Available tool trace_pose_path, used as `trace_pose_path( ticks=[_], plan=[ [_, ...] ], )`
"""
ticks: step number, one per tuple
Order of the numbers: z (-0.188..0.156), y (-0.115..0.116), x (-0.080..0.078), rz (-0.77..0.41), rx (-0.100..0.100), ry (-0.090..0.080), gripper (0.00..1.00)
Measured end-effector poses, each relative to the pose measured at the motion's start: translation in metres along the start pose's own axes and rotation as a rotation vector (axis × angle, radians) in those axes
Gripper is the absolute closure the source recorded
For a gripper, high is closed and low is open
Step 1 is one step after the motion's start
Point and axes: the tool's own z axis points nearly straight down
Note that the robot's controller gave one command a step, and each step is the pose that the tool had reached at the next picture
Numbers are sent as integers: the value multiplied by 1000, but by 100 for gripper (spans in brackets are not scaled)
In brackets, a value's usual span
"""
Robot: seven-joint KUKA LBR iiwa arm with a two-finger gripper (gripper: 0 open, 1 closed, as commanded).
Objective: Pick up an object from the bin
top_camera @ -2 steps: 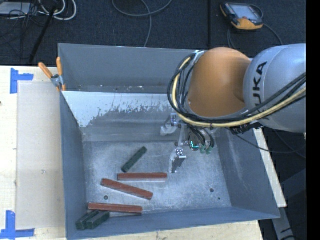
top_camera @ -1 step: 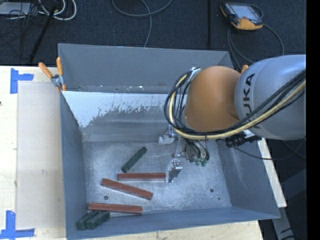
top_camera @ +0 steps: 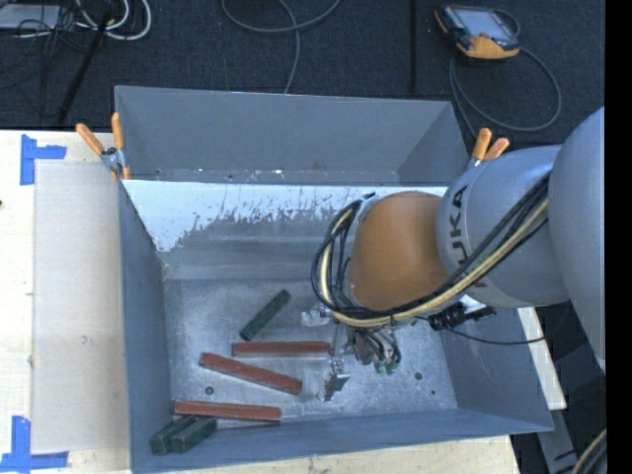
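Note:
My gripper (top_camera: 334,383) hangs low over the bin floor, right of the middle, under the arm's orange cover. Just to its left ends a red-brown flat stick (top_camera: 281,348) that lies level across the floor. A second red-brown stick (top_camera: 250,373) lies slanted below it, its right end close to the gripper. A dark green block (top_camera: 265,314) rests tilted above both sticks. I see nothing held in the gripper.
A third red-brown stick (top_camera: 227,411) lies near the front wall. Two dark green blocks (top_camera: 183,434) sit in the front left corner. The arm and its cables cover the right part of the floor.

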Motion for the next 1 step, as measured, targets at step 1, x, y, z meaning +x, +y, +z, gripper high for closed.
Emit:
trace_pose_path(
  ticks=[1],
  plan=[
    [25, 27, -42, -285, 0, -13, 100]
  ],
)
